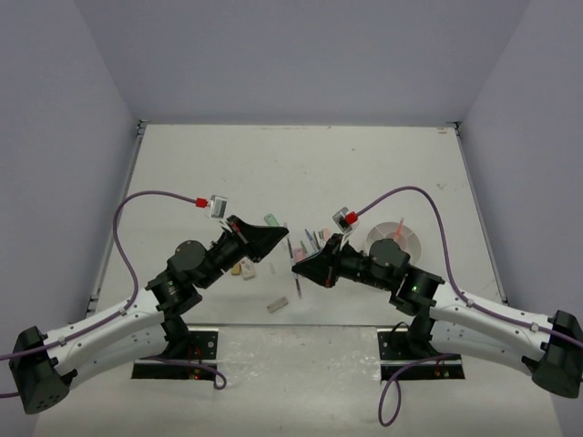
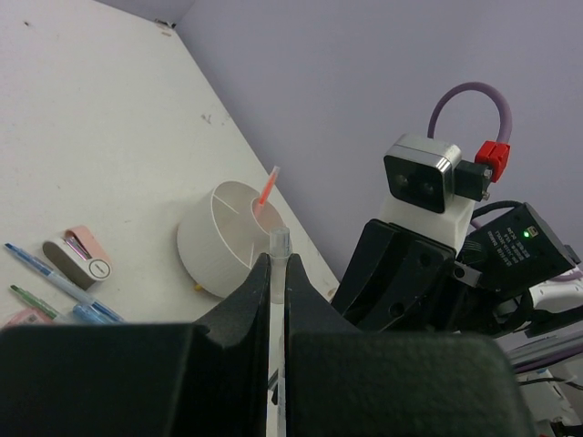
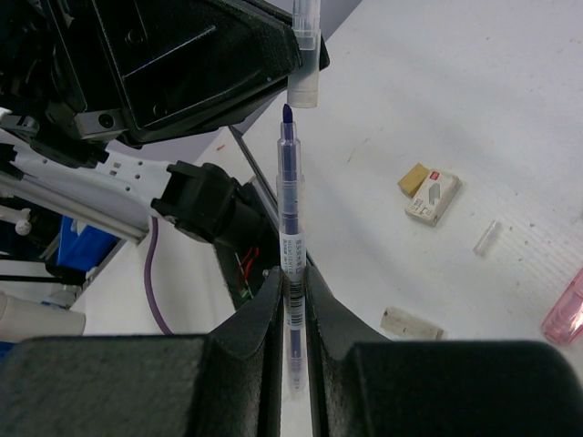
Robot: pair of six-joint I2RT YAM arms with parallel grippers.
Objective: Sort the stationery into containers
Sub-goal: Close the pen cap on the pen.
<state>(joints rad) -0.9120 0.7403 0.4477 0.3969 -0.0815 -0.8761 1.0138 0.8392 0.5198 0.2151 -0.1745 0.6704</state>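
Note:
My left gripper (image 2: 277, 261) is shut on a clear pen cap (image 2: 279, 244) that sticks out past its fingertips. My right gripper (image 3: 291, 275) is shut on a thin blue pen (image 3: 289, 196), its bare tip just below that cap (image 3: 306, 55). The two grippers meet above the table's middle, left (image 1: 278, 242) and right (image 1: 301, 267). The round white organizer (image 2: 221, 238) with dividers holds a pink pen (image 2: 265, 192); in the top view it (image 1: 405, 238) is half hidden behind my right arm. Loose stationery lies around.
A pink piece (image 2: 79, 256) and blue pens (image 2: 56, 279) lie left of the organizer. A tan and white block pair (image 3: 430, 191), a clear cap (image 3: 487, 237), a white block (image 3: 412, 323) and a pink piece (image 3: 569, 305) lie in the right wrist camera's view. A grey block (image 1: 276, 305) lies near the bases.

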